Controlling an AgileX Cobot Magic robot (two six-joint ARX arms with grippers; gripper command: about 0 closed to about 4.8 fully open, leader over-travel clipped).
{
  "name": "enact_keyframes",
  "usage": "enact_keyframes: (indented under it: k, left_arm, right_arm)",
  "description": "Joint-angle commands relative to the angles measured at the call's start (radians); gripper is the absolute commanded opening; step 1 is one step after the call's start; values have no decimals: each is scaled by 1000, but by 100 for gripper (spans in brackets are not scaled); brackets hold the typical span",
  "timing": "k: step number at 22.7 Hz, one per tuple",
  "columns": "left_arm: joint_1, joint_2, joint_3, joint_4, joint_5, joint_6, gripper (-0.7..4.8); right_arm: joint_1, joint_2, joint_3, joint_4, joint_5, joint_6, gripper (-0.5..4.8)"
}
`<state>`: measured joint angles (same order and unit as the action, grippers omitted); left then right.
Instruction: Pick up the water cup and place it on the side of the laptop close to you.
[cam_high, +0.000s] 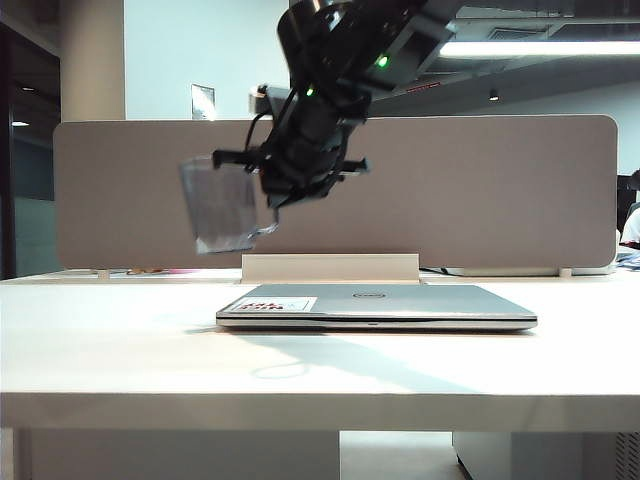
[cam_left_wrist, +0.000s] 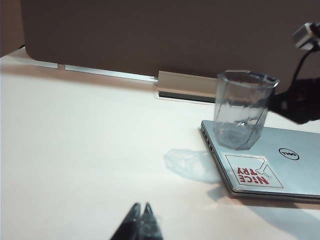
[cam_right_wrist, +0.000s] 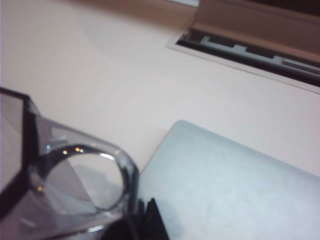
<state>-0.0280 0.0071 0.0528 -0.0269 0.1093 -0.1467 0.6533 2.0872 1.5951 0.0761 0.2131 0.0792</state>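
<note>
The pale worktop carries the closed silver laptop, which lies flat near the back divider with its red-printed sticker on the lid corner towards the left arm's side. Its front edge faces the exterior camera, and the strip of worktop before it is where the cup has to land.

Above the laptop's left end in the exterior view, the right arm holds the water cup well clear of the surface. The right claw is pinched nearly shut on the cup's angular loop handle, so the body hangs out to one side of the grip. The left wrist view shows the cup upright, its faceted walls tapering to the base, and it looks empty.

It is clear, thin plastic: probably light and stiff, not fragile, but smooth and slippery. Held by the handle alone, the off-centre body could pivot or swing under a quick move, so slow travel and a level base at set-down seem wise. The handle is the sensible hold; the tapered walls would tend to slide out of a side pinch.

The left claw hovers above bare worktop, well apart from everything, its fingers together and holding nothing.
</note>
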Motion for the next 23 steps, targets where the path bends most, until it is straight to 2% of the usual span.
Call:
enact_keyframes:
  k: [1, 6, 11, 15, 17, 23]
  left_arm:
    - [-2, 0, 2, 6, 0, 7, -4]
    - [-2, 0, 2, 6, 0, 7, -4]
    - [-2, 1, 2, 5, 3, 7, -4]
    - [-2, 1, 1, 4, 3, 7, -4]
    - [-2, 1, 1, 0, 3, 7, -4]
    - [-2, 1, 1, -3, 3, 7, -4]
  right_arm:
    - [-21, -81, -32, 6, 18, 6, -4]
    - [-71, -196, -116, -19, 33, 25, -4]
    - [-131, -370, -304, -3, 40, 31, -4]
    - [-140, -471, -439, 31, 58, 36, -4]
    - [-139, -566, -585, 80, 55, 84, -4]
    - [-135, -663, -768, 138, 55, 112, -4]
